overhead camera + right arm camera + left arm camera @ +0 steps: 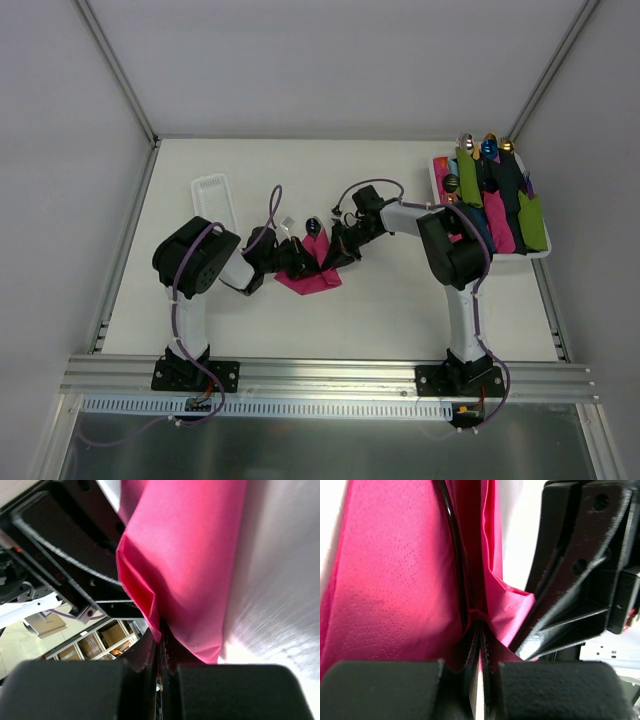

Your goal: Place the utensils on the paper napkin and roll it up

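two clamps: left gripper [481, 652], right gripper [161, 647] each pinching paper napkin [395, 580] edge; utensil [453, 540] inside.

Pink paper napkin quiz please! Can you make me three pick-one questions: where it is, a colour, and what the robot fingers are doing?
1. Where is the thin magenta-pink paper napkin? A) on a chair B) in the middle of the white table C) on a shelf
2. What colour is the thin curved utensil lying against it? A) black B) gold C) blue
3. What are the left arm's fingers doing? A) spread wide open B) pinched shut on the napkin C) holding a cup
Answers: 1 B, the top view shows it mid-table; 2 A, a black stem crosses the pink paper; 3 B, the pads meet with pink paper between them.
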Robot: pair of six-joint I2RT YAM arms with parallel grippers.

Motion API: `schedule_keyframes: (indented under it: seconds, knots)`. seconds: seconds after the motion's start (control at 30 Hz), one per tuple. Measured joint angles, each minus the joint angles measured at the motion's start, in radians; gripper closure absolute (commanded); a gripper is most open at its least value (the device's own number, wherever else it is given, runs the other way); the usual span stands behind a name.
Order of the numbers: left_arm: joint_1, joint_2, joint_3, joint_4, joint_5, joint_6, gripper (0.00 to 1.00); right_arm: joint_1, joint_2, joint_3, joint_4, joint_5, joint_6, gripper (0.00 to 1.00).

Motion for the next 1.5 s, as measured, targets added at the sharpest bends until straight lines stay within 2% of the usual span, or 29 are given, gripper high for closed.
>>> schedule_keyframes:
  seconds: [0.2,0.43,0.67,0.97,1.1,1.5]
  knots:
    - [0.0,-0.04,-0.006,-0.052,-0.014,0.019,1.0,-0.002,0.021,0.0,0.003,-0.004,0.003,1.0]
    - [0.0,-0.123,-0.01,-0.167,-0.053,0.062,0.9,-0.01,0.025,-0.002,0.002,-0.005,0.003,1.0]
    - [0.001,-0.184,-0.011,-0.213,-0.077,0.074,0.87,-0.029,0.026,-0.006,0.002,-0.006,0.002,1.0]
    - [0.0,-0.277,-0.06,-0.217,-0.072,0.083,0.91,-0.029,0.026,-0.008,0.002,0.0,-0.001,1.0]
    - [0.0,-0.311,-0.106,-0.232,-0.073,0.09,0.96,-0.029,0.026,-0.008,0.002,0.0,-0.001,1.0]
    - [0.0,-0.316,-0.156,-0.288,-0.081,0.113,1.0,-0.029,0.026,-0.008,0.002,-0.001,0.003,1.0]
